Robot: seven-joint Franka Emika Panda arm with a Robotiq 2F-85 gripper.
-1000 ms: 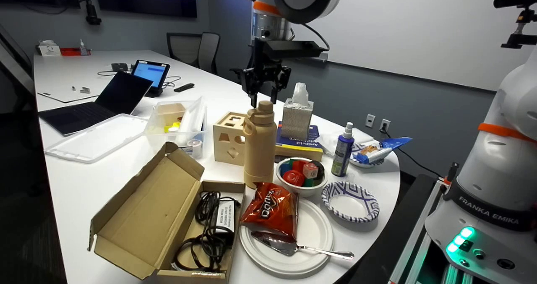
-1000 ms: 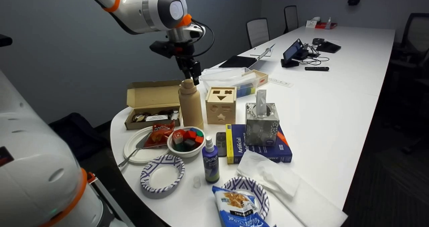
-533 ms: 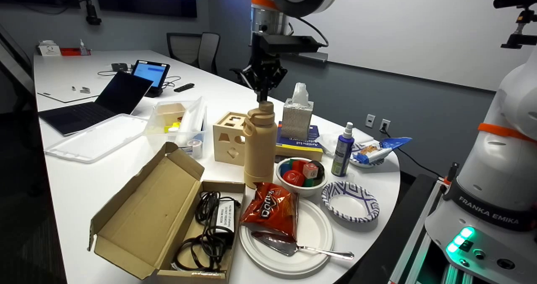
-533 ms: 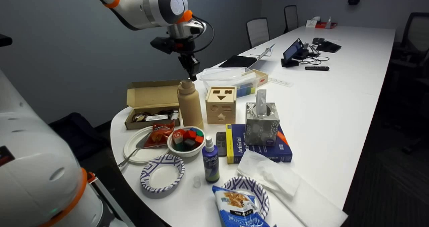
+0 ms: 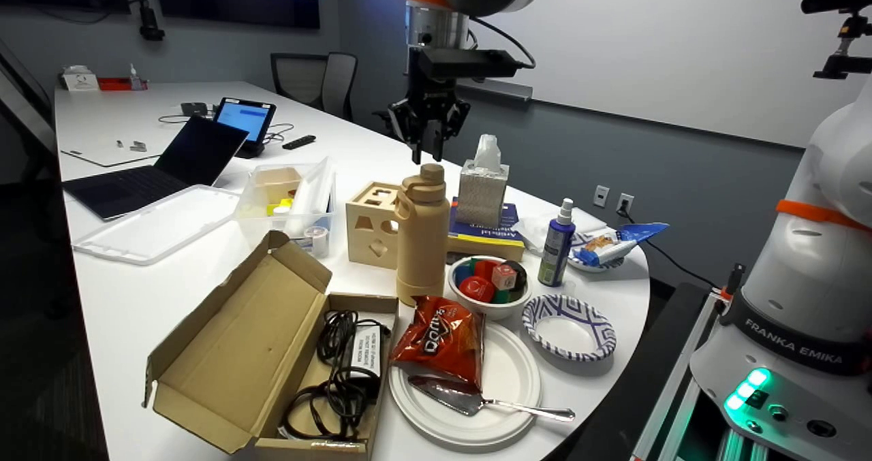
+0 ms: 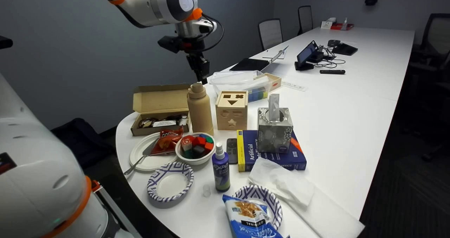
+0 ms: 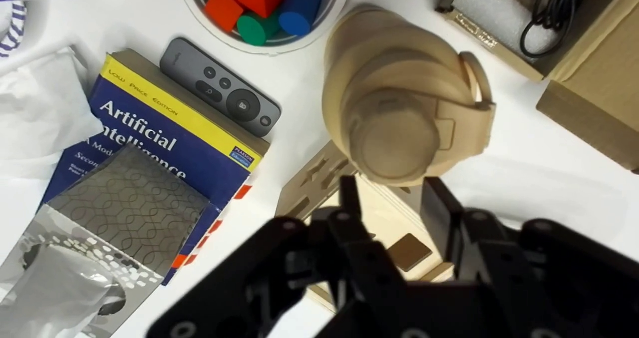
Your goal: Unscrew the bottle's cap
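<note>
The tall tan bottle [image 5: 421,250] stands upright on the table in both exterior views and in the wrist view [image 7: 369,33]. Its round tan cap [image 5: 432,172] is on its top; the cap also shows in the wrist view [image 7: 394,141] and in an exterior view [image 6: 197,87]. My gripper [image 5: 427,158] is open and empty, pointing down just above the cap. In the wrist view the gripper [image 7: 392,182] has its fingertips at the near edge of the cap, not around it. Whether a finger touches the cap cannot be told.
A wooden shape box [image 5: 371,226] stands close beside the bottle. A bowl of blocks [image 5: 490,309], a chip bag [image 5: 439,342] and an open cardboard box [image 5: 238,345] are near its base. A tissue box [image 6: 275,139] sits on a blue book [image 6: 251,143].
My gripper has risen slightly. Its fingers looked spread, then together half a second ago, and now apart again with a narrower gap. The bottle's top leaned slightly and came back.
</note>
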